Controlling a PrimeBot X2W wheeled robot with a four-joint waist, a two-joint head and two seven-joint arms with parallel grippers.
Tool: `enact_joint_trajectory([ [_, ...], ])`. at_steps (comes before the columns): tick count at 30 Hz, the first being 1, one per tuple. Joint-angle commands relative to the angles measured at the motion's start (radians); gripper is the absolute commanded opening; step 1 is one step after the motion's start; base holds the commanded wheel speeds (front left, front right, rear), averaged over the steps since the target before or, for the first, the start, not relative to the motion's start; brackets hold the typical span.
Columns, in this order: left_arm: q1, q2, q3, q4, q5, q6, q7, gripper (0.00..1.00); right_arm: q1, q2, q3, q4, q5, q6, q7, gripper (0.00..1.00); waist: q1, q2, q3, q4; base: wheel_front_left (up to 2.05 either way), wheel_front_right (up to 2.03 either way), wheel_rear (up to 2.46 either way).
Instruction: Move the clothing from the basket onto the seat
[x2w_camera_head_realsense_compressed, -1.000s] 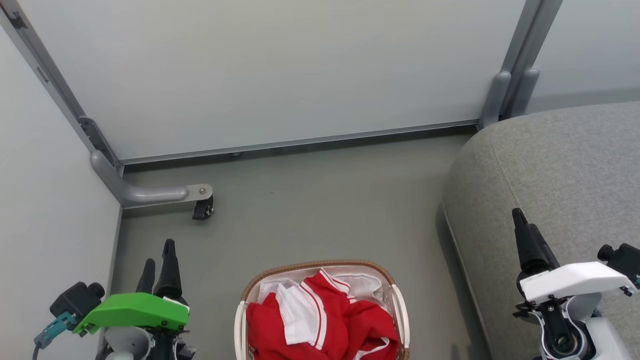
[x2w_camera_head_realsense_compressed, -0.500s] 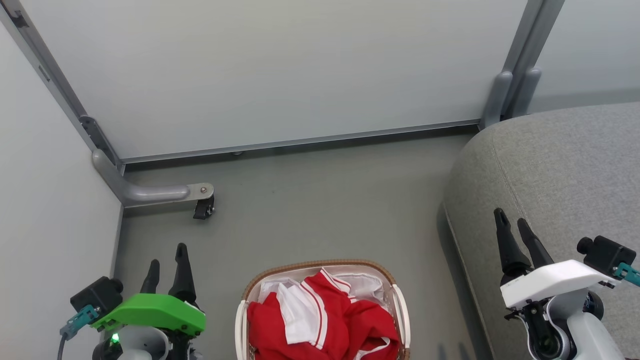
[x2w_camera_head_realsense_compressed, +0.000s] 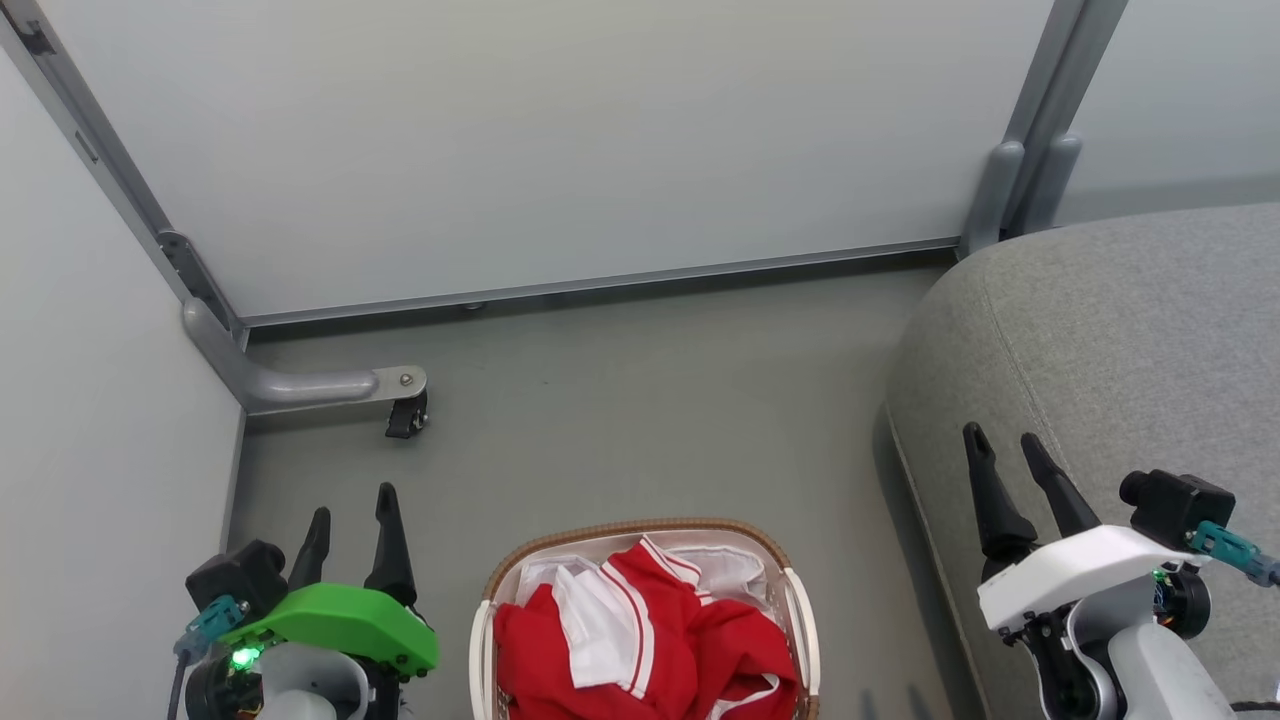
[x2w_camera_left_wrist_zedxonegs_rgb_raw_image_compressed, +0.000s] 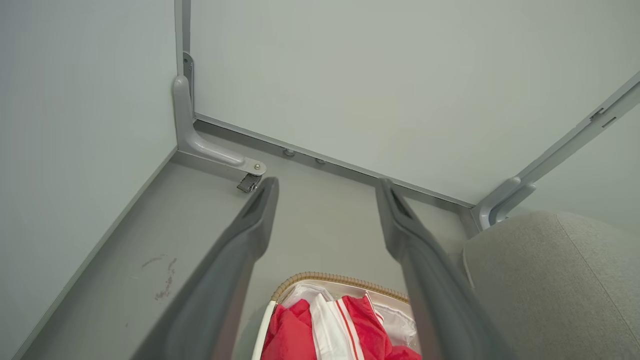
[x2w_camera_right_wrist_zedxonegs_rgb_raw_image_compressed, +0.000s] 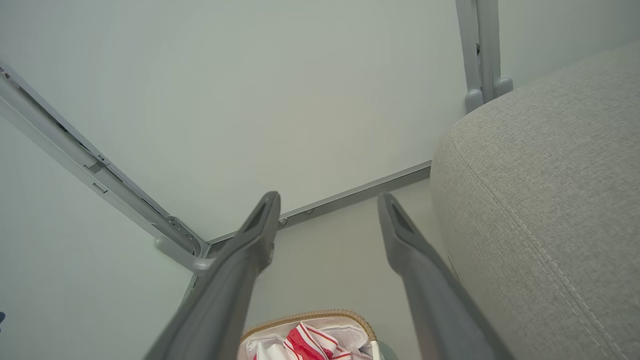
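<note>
Between the two grippers, low in the head view, sits the basket with the clothing still piled inside it.

So what changed over the last second? Both arms have swung inward. The left gripper has slid toward the basket and is now just off its left side, over the floor. The right gripper has drifted left too. It has also turned at the wrist, so its two fingers, which looked stacked before, now show side by side. It hangs over the near edge of the seat, with the basket well off to its left and lower. The basket and clothes haven't budged at all.

Both grippers have their fingers spread wide and are holding nothing. You can see floor and wall through the gaps in both wrist views, with the basket peeking in below the fingertips.

As for the clothes, it's a crumpled heap of bright red fabric. A white panel is folded across the middle, edged with red-and-white striped trim. Behind the heap, on the far side from the grippers, a bit of the plain white liner shows under the brown woven rim. No part of the clothing is touching the seat or either gripper.
</note>
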Motion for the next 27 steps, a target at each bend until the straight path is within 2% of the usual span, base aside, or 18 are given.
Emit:
enact_joint_trajectory([
  [1, -0.029, 0.01, -0.007, -0.009, 0.036, 0.007, -0.012, 1.0, -0.024, -0.011, 0.004, -0.005, -0.03, 0.0, -0.012, 1.0, 0.0, 0.0, -0.001, 0.001, 0.0, 0.0, 0.0],
  [19, -0.027, 0.018, -0.039, -0.057, 0.213, 0.043, -0.055, 1.0, -0.049, -0.004, -0.017, -0.028, -0.213, 0.0, -0.056, 1.0, 0.0, 0.0, -0.006, 0.002, 0.0, 0.0, 0.0],
  [27, -0.013, 0.016, -0.037, -0.052, 0.269, 0.045, -0.073, 1.0, -0.035, -0.003, -0.005, -0.011, -0.282, 0.0, -0.073, 1.0, 0.0, 0.0, -0.011, 0.001, 0.0, 0.0, 0.0],
])
